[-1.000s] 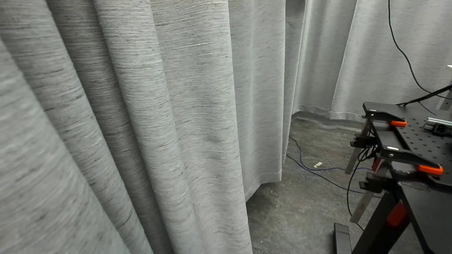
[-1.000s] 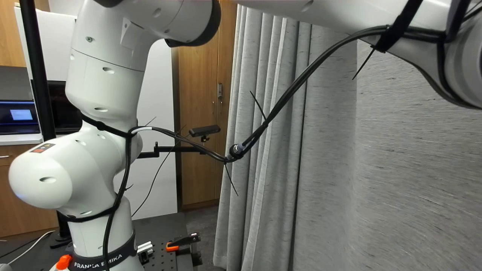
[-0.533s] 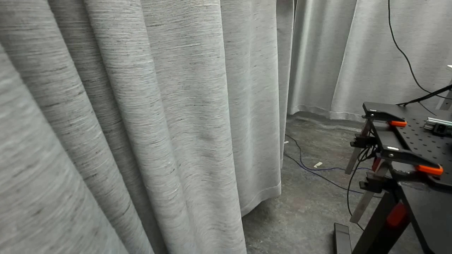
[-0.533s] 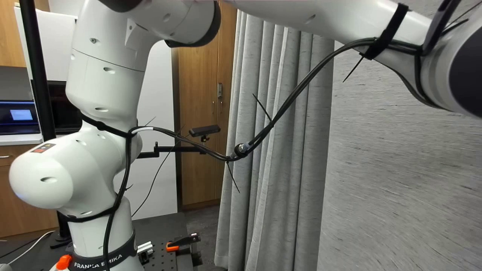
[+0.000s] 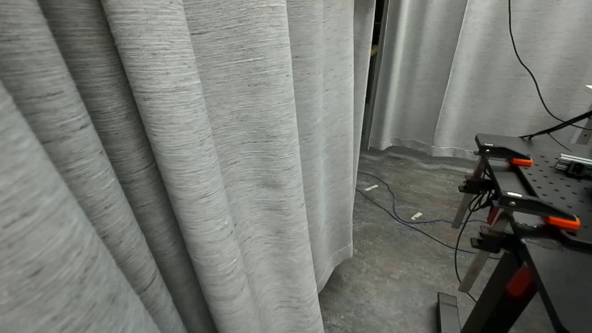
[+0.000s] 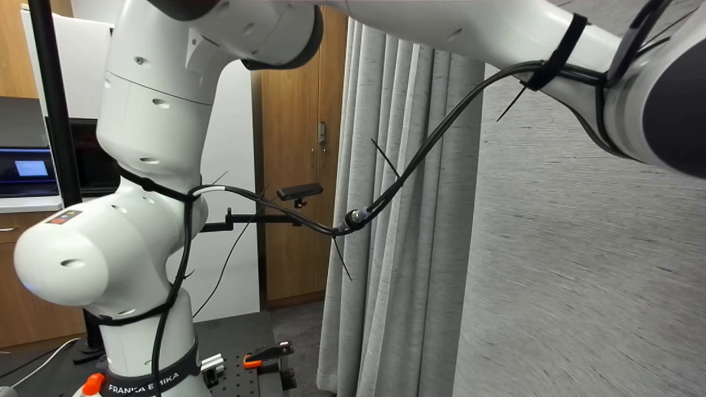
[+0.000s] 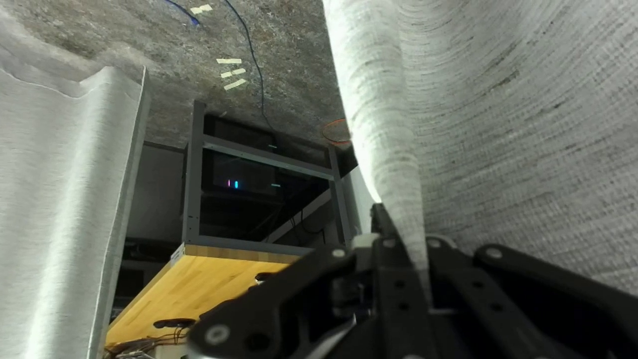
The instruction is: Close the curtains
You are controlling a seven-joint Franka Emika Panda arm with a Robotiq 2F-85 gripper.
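The curtains, light-grey woven fabric with deep vertical folds, fill the left of an exterior view (image 5: 249, 138). In an exterior view (image 6: 562, 264) they hang behind the arm, bunched in folds in the middle and smooth at the right. In the wrist view the fabric (image 7: 508, 129) covers the right side, and its folded edge runs down between the fingers. My gripper (image 7: 411, 247) is shut on this edge; the fabric partly hides the right finger. The gripper is out of view in both exterior views; the arm (image 6: 469, 27) runs out at the right edge.
A paler curtain (image 5: 508, 83) hangs farther back, also at left in the wrist view (image 7: 55, 199). A black perforated table (image 5: 550, 185) with orange-tipped clamps stands at right. A wooden-topped bench (image 7: 224, 279) shows beyond the gap. Cables (image 5: 416, 222) lie on the floor.
The curtain's free edge has shifted left in an exterior view, uncovering more floor and a dark gap before the paler curtain. The forearm and wrist have moved left and slightly down in an exterior view.
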